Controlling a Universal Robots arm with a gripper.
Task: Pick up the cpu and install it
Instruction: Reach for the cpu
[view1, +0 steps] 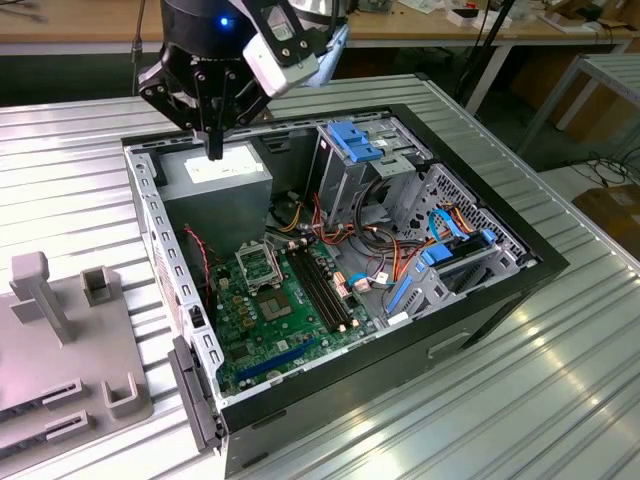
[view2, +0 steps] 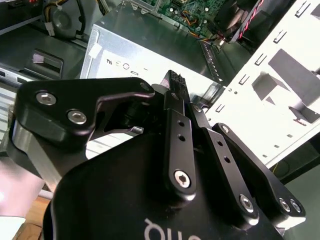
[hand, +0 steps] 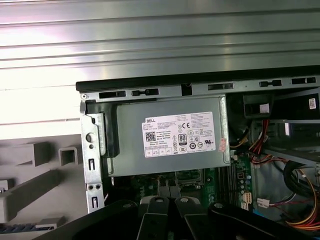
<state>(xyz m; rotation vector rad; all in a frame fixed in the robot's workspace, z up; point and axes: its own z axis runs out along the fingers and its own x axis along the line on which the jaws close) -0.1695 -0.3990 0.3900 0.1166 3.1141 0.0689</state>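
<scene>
We're looking down into an open computer case lying on its side on a ribbed metal table, and the gripper hangs over the corner that holds the grey power supply. It is just above the power supply's white label and well apart from the green motherboard. The fingers are drawn together in both wrist views, the black links folded in and the tips meeting, and nothing is pinched between them. Past the edge of the power supply sits the silver socket frame, dark in its middle, with the long black memory slots just beside it toward the exterior view's right. Now, the cpu: we cannot place it for certain. The nearest match is a small flat grey square lying on the motherboard between the socket frame and the memory slots, nearer the camera, and we cannot tell if that is it. Further to the exterior view's right, a tangle of red, yellow and orange cables runs under a blue drive bracket. Outside the case, on the exterior view's left, grey fixture blocks stand on the table.
</scene>
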